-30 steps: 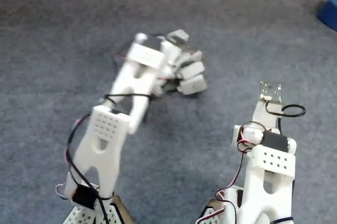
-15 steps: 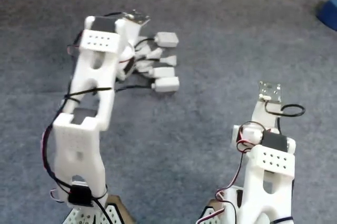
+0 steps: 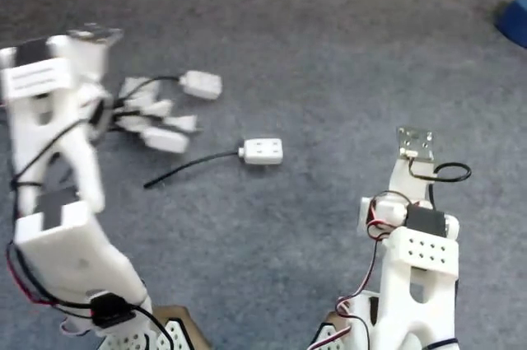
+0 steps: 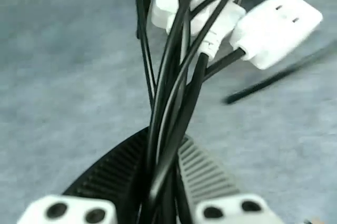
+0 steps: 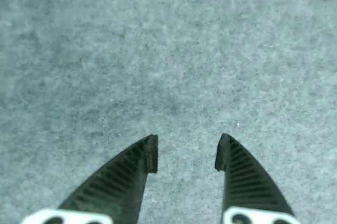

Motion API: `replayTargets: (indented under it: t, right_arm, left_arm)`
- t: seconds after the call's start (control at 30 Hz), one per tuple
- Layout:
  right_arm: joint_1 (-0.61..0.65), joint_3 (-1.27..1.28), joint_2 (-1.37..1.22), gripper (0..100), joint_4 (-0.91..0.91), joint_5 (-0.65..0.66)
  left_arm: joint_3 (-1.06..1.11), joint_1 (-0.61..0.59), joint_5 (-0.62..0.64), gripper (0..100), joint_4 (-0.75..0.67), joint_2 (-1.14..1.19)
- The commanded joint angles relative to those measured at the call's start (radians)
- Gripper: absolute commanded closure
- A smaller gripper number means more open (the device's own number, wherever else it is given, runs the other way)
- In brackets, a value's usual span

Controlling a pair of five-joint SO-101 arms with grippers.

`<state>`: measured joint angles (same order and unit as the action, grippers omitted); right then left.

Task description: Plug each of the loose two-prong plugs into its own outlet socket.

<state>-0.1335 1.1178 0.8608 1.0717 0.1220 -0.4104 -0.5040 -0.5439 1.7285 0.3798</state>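
Apparently open carpet (image 3: 346, 70) around lone socket (image 3: 262, 151)

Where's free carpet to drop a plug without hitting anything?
Free: the grey carpet between the lone white outlet block and the right gripper, and the stretch beyond that block toward the far edge. Crowded: far left, where the left gripper clamps the bunch of black cords with white plugs.

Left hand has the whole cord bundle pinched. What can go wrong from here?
1. The left hand is shut on several black cords, so the white connectors dangle in a tangle. Aiming any plug looks hard, and a cord may slip out.
2. One lone connector lies apart on the carpet, its loose cord running toward the left arm. A swing could drag it.
3. The right hand is open over bare carpet, so nothing braces a socket.
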Motion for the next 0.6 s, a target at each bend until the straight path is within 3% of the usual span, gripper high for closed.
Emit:
replayTargets:
  t: [0.0, 0.3, 0.57]
  right_arm:
    - [0.012, -0.007, 0.015, 81.0, 0.002, 0.012]
    - [0.012, -0.007, 0.015, 81.0, 0.004, 0.012]
    - [0.012, -0.007, 0.015, 81.0, 0.005, 0.012]
  left_arm:
    - [-0.002, -0.177, -0.058, 99, -0.094, -0.067]
    - [0.008, -0.478, -0.097, 99, -0.351, -0.059]
    - [-0.004, -0.622, -0.097, 99, -0.554, 0.128]
